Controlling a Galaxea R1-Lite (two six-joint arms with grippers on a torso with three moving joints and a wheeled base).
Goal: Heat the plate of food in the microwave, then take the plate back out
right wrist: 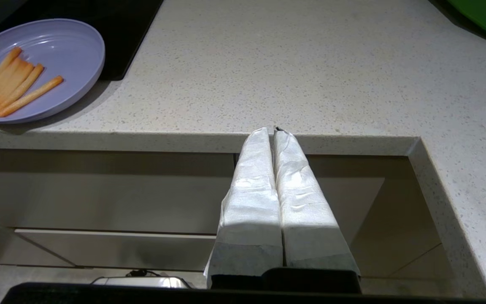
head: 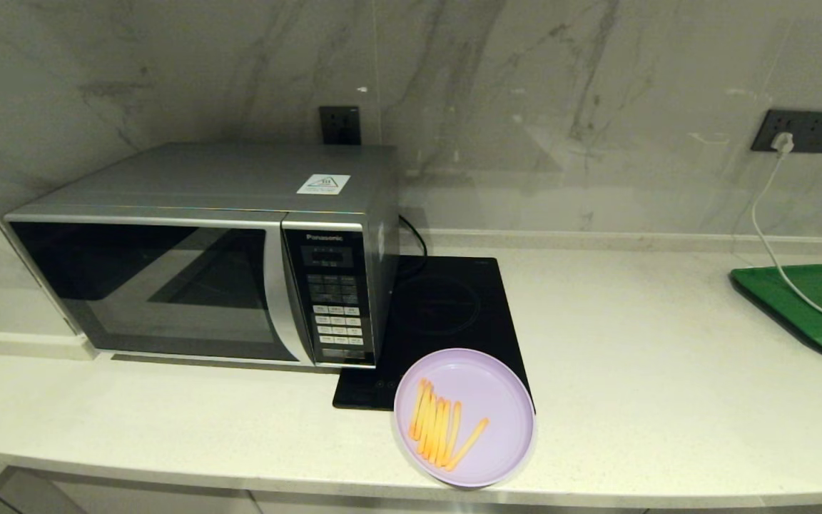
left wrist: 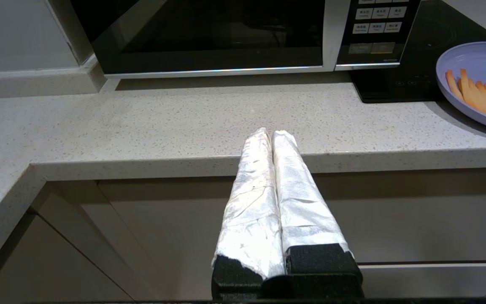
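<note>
Fries plate (head: 464, 416) (counter edge), microwave (head: 204, 250) shut

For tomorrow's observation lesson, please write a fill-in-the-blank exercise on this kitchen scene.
1. The microwave door is ____.
2. The plate lies partly on the black ____.
3. The fries are ____ in colour.
4. The white cable crosses the ____ tray.

Missing words: shut; hob; orange-yellow; green
</note>
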